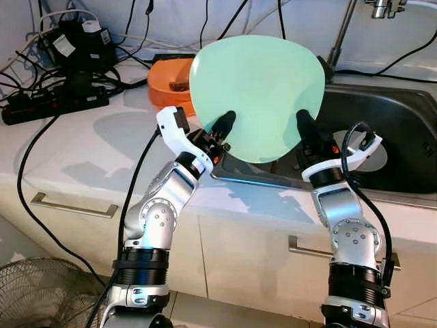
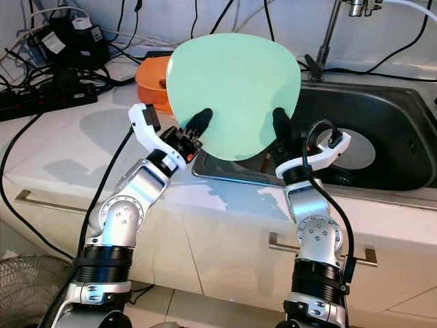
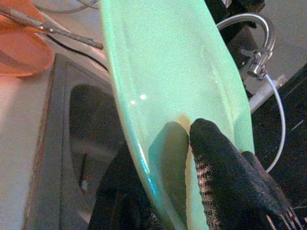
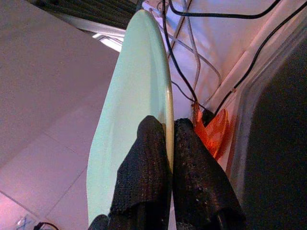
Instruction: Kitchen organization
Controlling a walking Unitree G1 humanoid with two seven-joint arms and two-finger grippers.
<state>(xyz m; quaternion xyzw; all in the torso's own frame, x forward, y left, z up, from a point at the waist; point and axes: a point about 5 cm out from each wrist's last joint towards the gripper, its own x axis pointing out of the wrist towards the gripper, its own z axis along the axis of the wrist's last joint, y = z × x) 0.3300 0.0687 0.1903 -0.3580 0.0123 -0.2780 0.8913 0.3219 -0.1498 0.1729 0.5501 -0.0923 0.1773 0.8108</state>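
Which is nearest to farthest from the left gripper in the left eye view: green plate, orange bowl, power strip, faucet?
1. Green plate: pinched at its lower edge by the left gripper.
2. Orange bowl: on the counter just behind, partly hidden by the plate.
3. Power strip and faucet: strip far left, faucet far right; too close to call.

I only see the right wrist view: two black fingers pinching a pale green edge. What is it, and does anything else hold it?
Observer: A round pale green plate, held upright; the left gripper pinches its lower rim too, beside the right gripper.
Operator: What is below it?
Observer: The left end of a steel sink set in a white counter.
Operator: That orange thing?
Observer: An orange bowl on the counter behind the plate.
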